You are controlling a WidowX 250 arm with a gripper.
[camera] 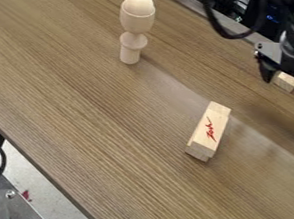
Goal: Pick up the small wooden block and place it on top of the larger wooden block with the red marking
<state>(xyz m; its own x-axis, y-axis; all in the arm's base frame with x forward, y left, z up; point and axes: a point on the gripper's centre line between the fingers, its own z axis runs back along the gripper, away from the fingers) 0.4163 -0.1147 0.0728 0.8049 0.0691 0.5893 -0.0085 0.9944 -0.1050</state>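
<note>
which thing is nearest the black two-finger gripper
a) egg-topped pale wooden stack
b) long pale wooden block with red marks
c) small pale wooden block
C: the small pale wooden block shows between the parted fingers of the black two-finger gripper

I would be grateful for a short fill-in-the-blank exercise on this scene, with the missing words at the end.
1. The marking on the long wooden block is coloured ____.
2. The gripper has its two fingers ____, with a small wooden block in view between them.
3. A rounded, egg-shaped piece forms the ____ of the upright wooden stack.

Missing words: red; apart; top
</note>
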